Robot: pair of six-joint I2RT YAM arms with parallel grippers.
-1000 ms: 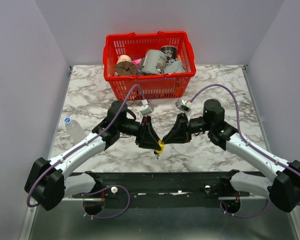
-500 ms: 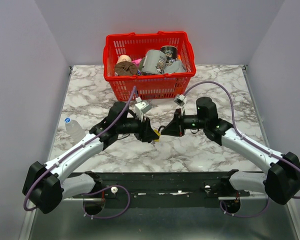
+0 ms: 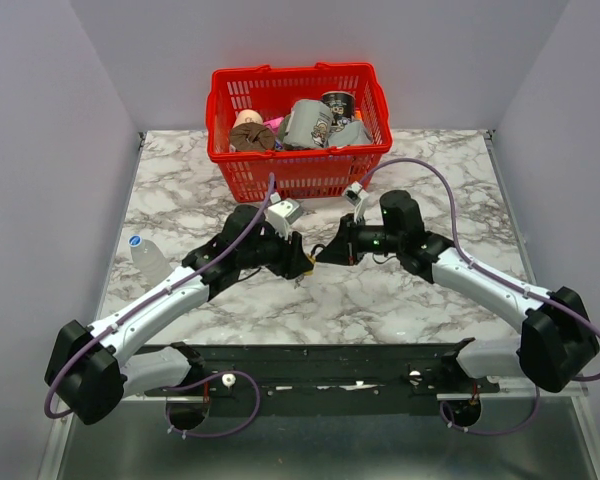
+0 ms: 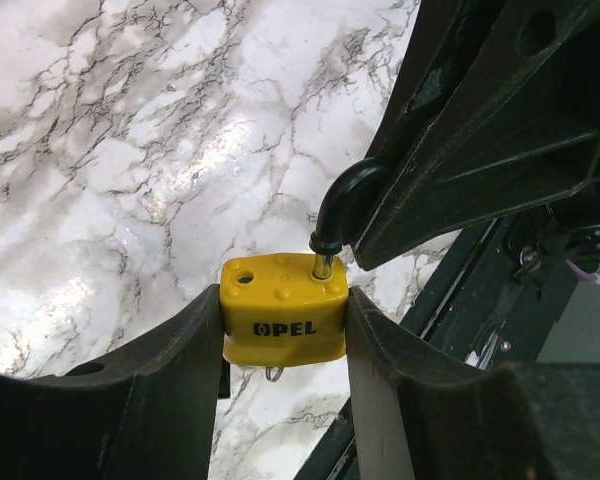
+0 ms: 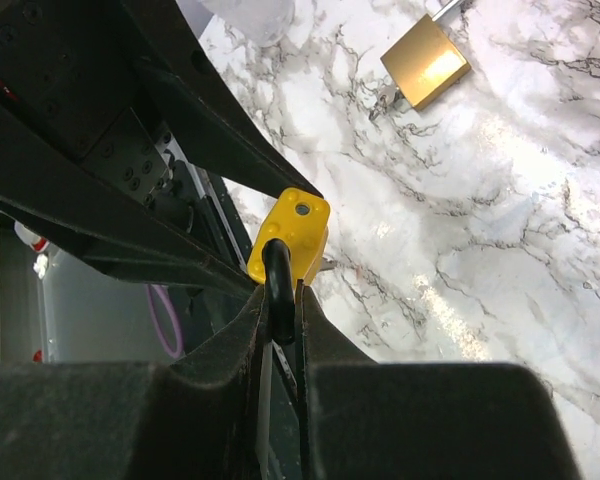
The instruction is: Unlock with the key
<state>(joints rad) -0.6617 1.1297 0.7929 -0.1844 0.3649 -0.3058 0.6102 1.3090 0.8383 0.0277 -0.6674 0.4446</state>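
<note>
Clamping the yellow padlock (image 4: 280, 310), the left claw (image 3: 302, 266) anchors it; right claw (image 5: 280, 300) pinches the shackle (image 4: 338, 205). Let go of it now, leaving it in the padlock.

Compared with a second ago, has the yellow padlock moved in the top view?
Yes. In the top view the yellow padlock has shifted toward the red basket, which stayed put, and slightly to the left.
</note>
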